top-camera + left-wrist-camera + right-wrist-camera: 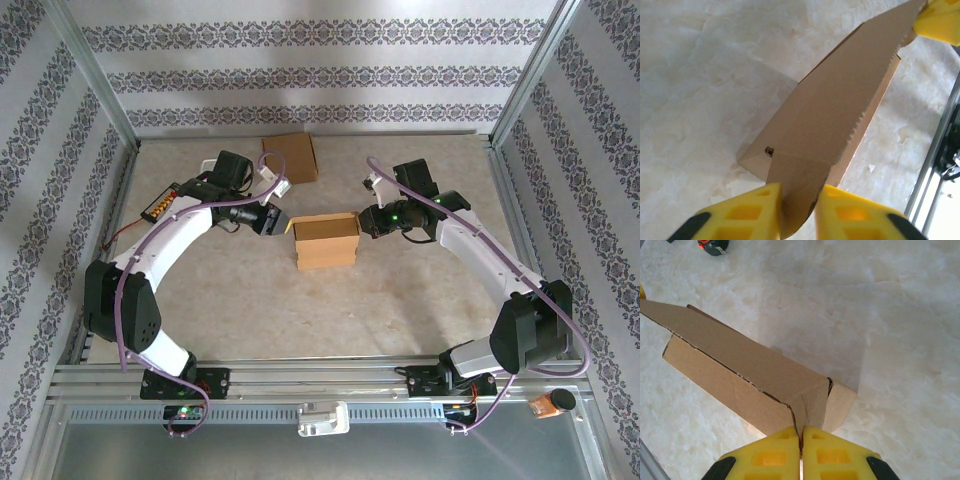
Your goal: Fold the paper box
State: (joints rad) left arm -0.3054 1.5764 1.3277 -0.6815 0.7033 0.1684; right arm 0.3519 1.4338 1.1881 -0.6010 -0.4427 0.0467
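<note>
While the box (328,240) stands in the middle of the table (300,320), the right arm holds its flap (840,100).
The left fingers (752,212) are closing around one flap end, the right fingers (772,452) are clamped on the other.

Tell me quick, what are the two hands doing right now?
Left hand: straddling a flap of the paper box; firm grip cannot be told.
Right hand: closed, pinching the box's other end.

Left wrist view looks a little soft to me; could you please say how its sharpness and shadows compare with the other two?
Left wrist: box and gripper's fingers slightly blurred, table washed out; right wrist: box edges crisp, its soft shadow on the table beyond; top view: evenly lit, faint shadows.
</note>
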